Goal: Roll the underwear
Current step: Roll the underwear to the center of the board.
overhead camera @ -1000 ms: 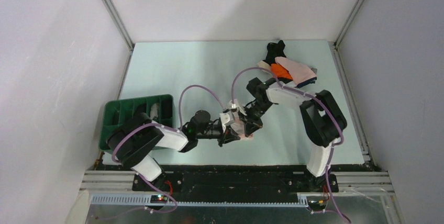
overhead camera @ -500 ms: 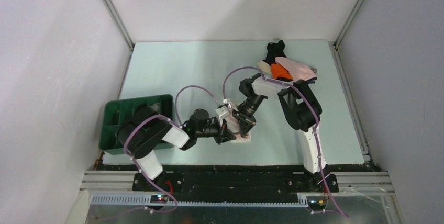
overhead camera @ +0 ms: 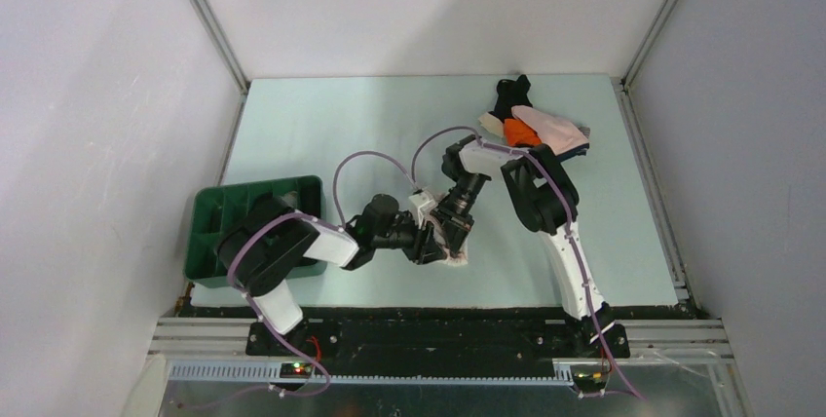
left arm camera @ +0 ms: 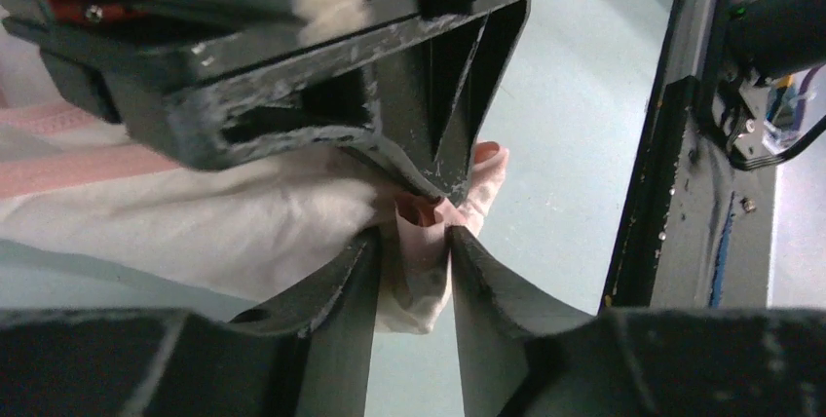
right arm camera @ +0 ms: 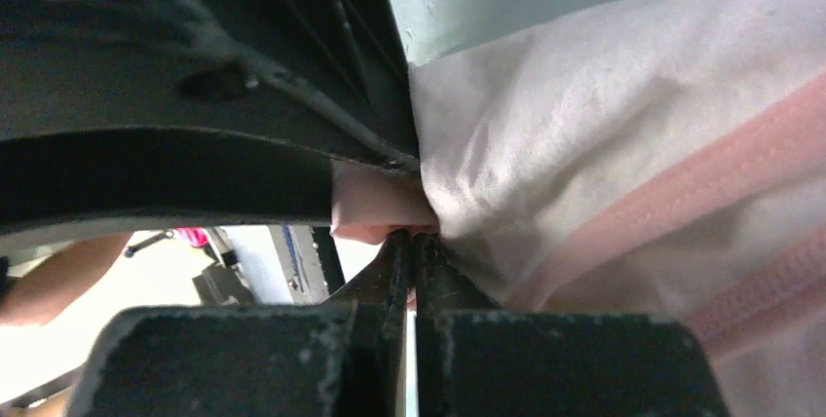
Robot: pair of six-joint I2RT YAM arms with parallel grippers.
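- Underwear, the pale pink piece, lies on the table near the front edge. Seen from above, my left hand and right hand cover most of it, so I cannot tell how far it is rolled.
- At the left wrist, my fingers, clamped a second ago, have just parted to a narrow gap around a pink fold. I judge I am releasing to regrip.
- At the right wrist, my fingers stay pinched tight on the cloth's edge. The rest runs out of frame.
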